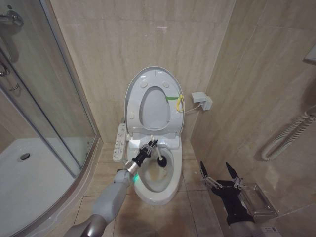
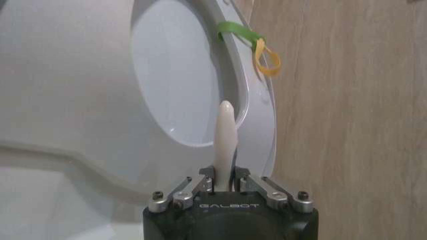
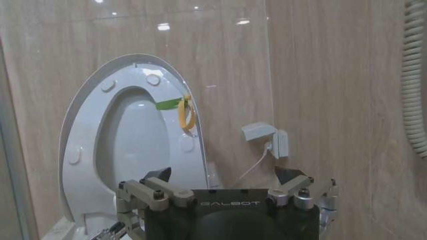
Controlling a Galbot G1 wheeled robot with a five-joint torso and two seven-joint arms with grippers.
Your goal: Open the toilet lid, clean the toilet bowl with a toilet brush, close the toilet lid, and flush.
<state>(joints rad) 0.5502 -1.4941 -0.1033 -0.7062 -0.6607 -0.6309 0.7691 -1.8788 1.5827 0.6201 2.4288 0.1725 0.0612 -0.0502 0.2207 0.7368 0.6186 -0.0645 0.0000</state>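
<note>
The toilet lid (image 1: 134, 94) stands upright against the wall with the ring seat raised in front of it, and a yellow-green strap (image 1: 175, 98) hangs at its edge. My left gripper (image 1: 148, 147) hovers over the toilet bowl (image 1: 170, 190), shut on the toilet brush (image 1: 161, 160), whose dark head hangs inside the bowl. In the left wrist view my left gripper (image 2: 225, 182) clamps the white handle (image 2: 225, 135), with the lid (image 2: 67, 75) behind. My right gripper (image 1: 220, 173) is open and idle, low beside the bowl's right. The right wrist view shows my right gripper (image 3: 225, 175) facing the lid (image 3: 87, 135).
A glass shower enclosure (image 1: 44, 98) and its white tray (image 1: 29, 182) lie to the left. The button panel (image 1: 120, 140) sits at the bowl's left side. A wall box (image 1: 202, 101) with a cable, a ribbed white hose (image 1: 291, 133) and a clear container (image 1: 256, 200) are on the right.
</note>
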